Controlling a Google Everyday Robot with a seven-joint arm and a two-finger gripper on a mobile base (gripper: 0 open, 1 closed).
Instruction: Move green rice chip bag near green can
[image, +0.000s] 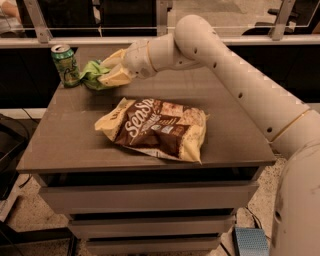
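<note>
The green rice chip bag (92, 74) is small, crinkled and bright green, at the table's far left, right beside the green can (65, 65). The can stands upright at the far left corner, with a silver top rim. My gripper (111, 71) reaches in from the right, and its cream fingers (116, 76) are closed on the bag's right side. The bag's left edge is at or touching the can. The gripper hides part of the bag.
A large brown-and-cream chip bag (157, 127) lies flat in the middle of the dark table (60, 145). My arm (235, 80) spans the table's back right. A railing (90, 40) runs behind the table. Drawers sit below the tabletop.
</note>
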